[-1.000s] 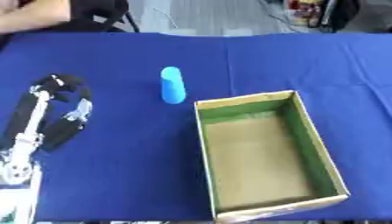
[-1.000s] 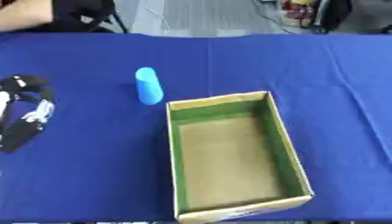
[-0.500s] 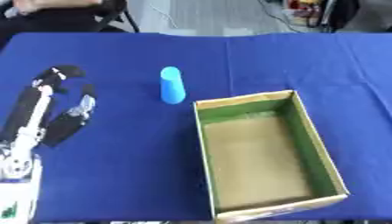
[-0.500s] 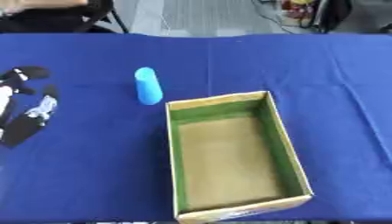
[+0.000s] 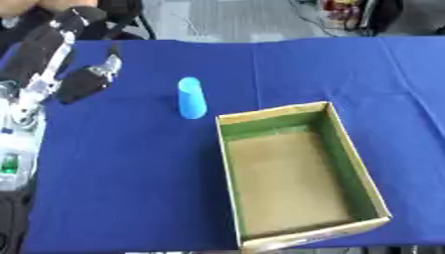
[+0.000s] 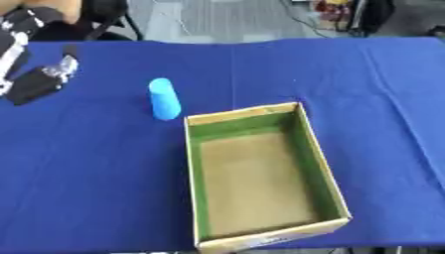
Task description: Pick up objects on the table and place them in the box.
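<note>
A light blue cylinder (image 5: 191, 97) lies on the blue table (image 5: 121, 188), just beyond the box's far left corner. The cardboard box (image 5: 362, 174) with green inner walls stands open and holds nothing that I can see. My left hand (image 5: 62, 54) hovers at the far left, to the left of the cylinder and apart from it, its fingers straight and its thumb spread out. It holds nothing. My right hand shows in neither view.
The blue cloth ends at the far edge (image 5: 260, 41), with floor and dark chair legs (image 5: 139, 20) behind it. The near table edge runs just below the box.
My left hand has risen and reached forward toward the far left of the table, with its fingers stretched out. The cylinder and the box have stayed put.
</note>
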`<action>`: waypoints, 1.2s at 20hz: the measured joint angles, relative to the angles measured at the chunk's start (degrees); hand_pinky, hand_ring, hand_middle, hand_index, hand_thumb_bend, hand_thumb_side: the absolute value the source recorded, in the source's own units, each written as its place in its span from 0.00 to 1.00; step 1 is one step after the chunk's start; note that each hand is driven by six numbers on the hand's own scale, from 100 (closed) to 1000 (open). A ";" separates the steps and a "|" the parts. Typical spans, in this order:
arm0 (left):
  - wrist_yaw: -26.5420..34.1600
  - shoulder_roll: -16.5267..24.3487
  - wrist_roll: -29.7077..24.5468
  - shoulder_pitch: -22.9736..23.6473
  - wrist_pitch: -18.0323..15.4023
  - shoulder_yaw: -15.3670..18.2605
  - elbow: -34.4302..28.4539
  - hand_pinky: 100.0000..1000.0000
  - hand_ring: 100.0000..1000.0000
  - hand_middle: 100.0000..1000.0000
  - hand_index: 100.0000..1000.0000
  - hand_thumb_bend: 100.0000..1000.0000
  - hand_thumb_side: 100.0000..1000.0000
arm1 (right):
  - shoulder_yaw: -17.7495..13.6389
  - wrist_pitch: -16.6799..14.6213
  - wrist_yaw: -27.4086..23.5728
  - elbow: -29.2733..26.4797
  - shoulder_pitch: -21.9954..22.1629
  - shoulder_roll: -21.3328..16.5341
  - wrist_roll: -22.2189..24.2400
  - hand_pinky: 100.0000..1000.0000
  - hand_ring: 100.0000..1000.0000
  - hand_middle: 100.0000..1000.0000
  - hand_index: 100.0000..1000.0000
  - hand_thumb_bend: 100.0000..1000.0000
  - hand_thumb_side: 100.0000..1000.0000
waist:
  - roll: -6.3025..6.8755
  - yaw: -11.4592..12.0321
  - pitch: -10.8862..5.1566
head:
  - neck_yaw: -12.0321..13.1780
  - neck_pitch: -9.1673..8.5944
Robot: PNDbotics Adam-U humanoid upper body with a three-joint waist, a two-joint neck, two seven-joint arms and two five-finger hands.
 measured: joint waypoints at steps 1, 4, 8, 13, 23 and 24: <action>-0.37 0.12 0.13 -1.70 -0.45 -0.42 2.32 0.84 0.90 0.88 0.94 1.00 0.74 | 0.01 0.01 -0.01 0.00 0.00 0.00 0.02 0.81 0.72 0.85 0.94 0.00 0.83 | 0.01 -0.19 0.00 | 0.00 0.00; -1.90 0.14 0.47 -5.95 -1.85 -1.48 8.95 0.83 0.89 0.87 0.94 1.00 0.77 | 0.03 0.09 -0.03 -0.01 0.00 0.00 0.19 0.81 0.72 0.85 0.94 0.00 0.83 | 0.17 -0.50 0.00 | 0.02 0.00; -4.81 -0.74 1.20 -10.13 -3.45 -2.37 17.26 0.82 0.89 0.87 0.93 1.00 0.81 | 0.16 -0.03 -0.06 -0.01 0.00 0.00 0.50 0.81 0.71 0.85 0.94 0.00 0.83 | 0.23 -0.84 0.00 | 0.05 0.05; -8.36 -3.38 3.12 -13.46 -3.97 -2.50 26.66 0.82 0.90 0.88 0.93 1.00 0.85 | 0.34 0.08 -0.12 -0.01 0.00 0.00 0.67 0.81 0.71 0.85 0.94 0.00 0.83 | 0.20 -0.94 -0.08 | 0.06 0.19; -14.78 -7.98 8.72 -17.98 -1.80 -1.09 40.49 0.83 0.91 0.89 0.93 1.00 0.88 | 0.37 -0.05 -0.56 -0.01 0.00 0.07 1.00 0.81 0.71 0.85 0.94 0.00 0.83 | -0.02 -1.18 -0.19 | 0.09 0.25; -15.12 -8.27 9.15 -18.30 -1.79 -1.02 41.10 0.83 0.91 0.89 0.93 1.00 0.88 | 0.37 -0.05 -0.57 -0.01 0.00 0.21 1.01 0.81 0.71 0.85 0.94 0.00 0.83 | -0.02 -1.24 -0.19 | 0.09 0.25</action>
